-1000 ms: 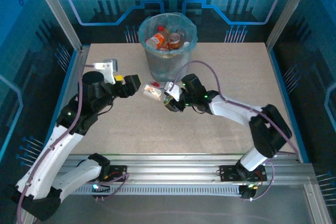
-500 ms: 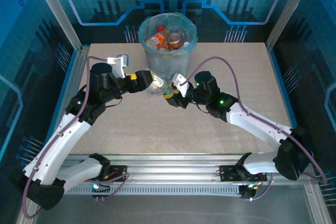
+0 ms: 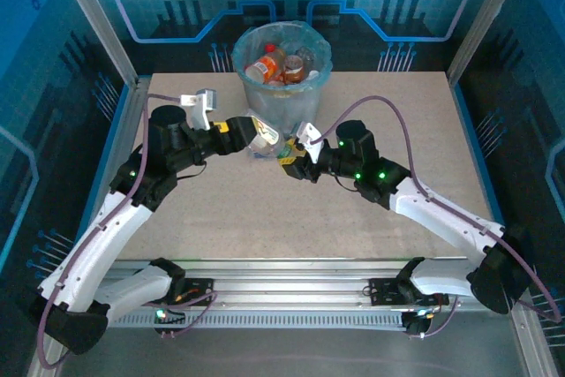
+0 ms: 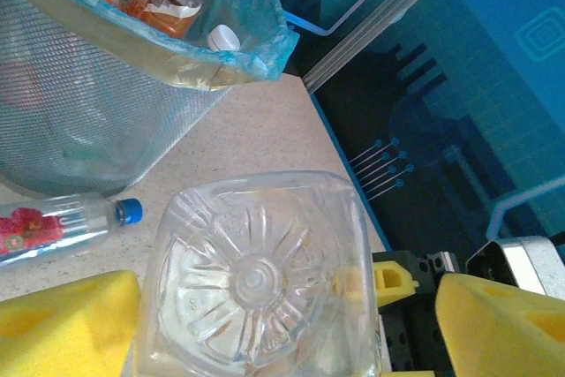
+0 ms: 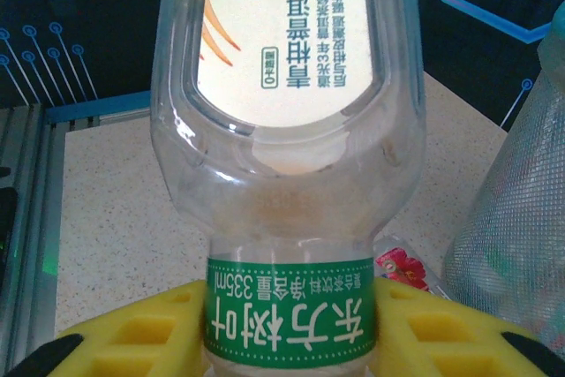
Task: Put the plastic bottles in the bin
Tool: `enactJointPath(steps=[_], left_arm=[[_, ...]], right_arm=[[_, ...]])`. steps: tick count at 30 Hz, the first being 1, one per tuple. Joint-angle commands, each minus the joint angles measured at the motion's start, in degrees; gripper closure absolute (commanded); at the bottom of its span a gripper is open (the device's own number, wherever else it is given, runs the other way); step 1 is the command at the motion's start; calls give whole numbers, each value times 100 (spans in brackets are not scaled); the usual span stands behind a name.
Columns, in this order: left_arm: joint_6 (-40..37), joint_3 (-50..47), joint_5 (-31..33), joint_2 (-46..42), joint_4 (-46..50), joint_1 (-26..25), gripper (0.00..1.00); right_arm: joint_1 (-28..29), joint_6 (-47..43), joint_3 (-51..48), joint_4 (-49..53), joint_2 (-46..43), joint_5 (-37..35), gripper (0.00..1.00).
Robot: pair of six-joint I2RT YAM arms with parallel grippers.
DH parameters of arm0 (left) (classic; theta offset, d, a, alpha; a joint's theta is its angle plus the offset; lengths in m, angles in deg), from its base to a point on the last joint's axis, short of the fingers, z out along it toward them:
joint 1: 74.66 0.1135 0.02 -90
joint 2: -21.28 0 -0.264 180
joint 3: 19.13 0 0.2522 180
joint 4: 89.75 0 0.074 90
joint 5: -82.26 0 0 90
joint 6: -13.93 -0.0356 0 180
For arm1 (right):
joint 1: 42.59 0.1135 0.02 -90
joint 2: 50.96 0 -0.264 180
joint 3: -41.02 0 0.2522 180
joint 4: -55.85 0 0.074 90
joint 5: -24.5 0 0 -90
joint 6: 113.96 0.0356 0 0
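Top external: round grey mesh bin lined with light-blue bag, at the table's far edge, already holding several orange-labelled bottles. Left gripper and right gripper meet just in front of the bin.

Left wrist: yellow fingers open around a clear square-based plastic bottle. A small clear bottle with blue cap and red flower label lies against the bin's base.

Right wrist: yellow fingers clamp the green neck band of a clear white-labelled bottle.

The held bottle is cut off above (its base unseen), cap hidden
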Motion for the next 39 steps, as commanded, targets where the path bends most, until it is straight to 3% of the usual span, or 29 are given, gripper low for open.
enactJointPath(steps=[1, 7, 12, 15, 19, 23, 28, 39], left_arm=[[100, -112, -236, 22, -322, 7, 19], [222, -112, -265, 48, -422, 15, 34], [261, -107, -268, 57, -404, 14, 41], [245, -64, -131, 21, -354, 9, 43], [140, 84, 264, -23, -343, 10, 46], [-236, 616, 718, 145, -212, 7, 46], [-934, 1828, 1297, 928, 55, 16, 46], [-1751, 4354, 1992, 3731, -816, 82, 43]], right_arm=[[57, 79, -89, -215, -184, 114, 67], [57, 55, -80, -171, -159, 128, 65], [56, 38, -81, -156, -124, 119, 62], [60, 63, -60, -101, -145, -30, 46], [83, 173, -1, 72, -271, -858, 22], [76, 285, 144, 339, -438, -1848, 11], [58, 370, 575, 731, -585, -2707, 8], [-79, 281, 991, 536, -424, -2919, 4]])
